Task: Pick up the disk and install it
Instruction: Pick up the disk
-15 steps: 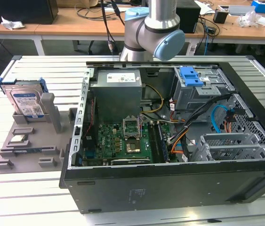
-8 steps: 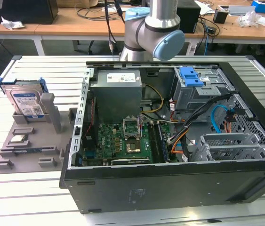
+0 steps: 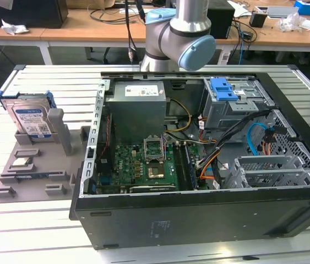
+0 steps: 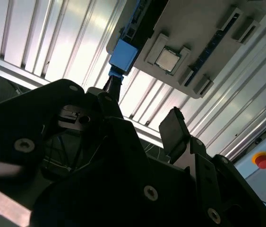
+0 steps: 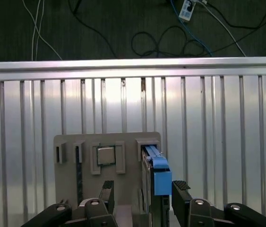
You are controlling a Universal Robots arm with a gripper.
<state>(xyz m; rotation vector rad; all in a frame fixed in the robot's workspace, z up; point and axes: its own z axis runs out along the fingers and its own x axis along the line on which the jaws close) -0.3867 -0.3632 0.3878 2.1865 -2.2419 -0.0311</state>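
The disk [image 3: 31, 118], a silver drive with a white-and-blue label in a blue carrier, stands on edge in a slot of the grey fixture plate [image 3: 39, 184] at the exterior view's left. In the first wrist view the disk [image 5: 157, 176] shows edge-on from above, and its blue carrier end lies between the two dark fingers of my gripper [image 5: 143, 189]. The gripper hangs well above the disk, open and holding nothing. The second wrist view shows the gripper [image 4: 140, 113] with the carrier's blue end [image 4: 123, 56] beyond it.
The open computer case [image 3: 199, 231] fills the table's middle, with a drive cage and blue clip [image 3: 223, 88] at its back. A small silver processor chip [image 5: 105, 155] sits on the fixture beside the disk. The arm's elbow [image 3: 179, 36] stands behind the case. A red stop button [image 4: 262, 161] lies off the table.
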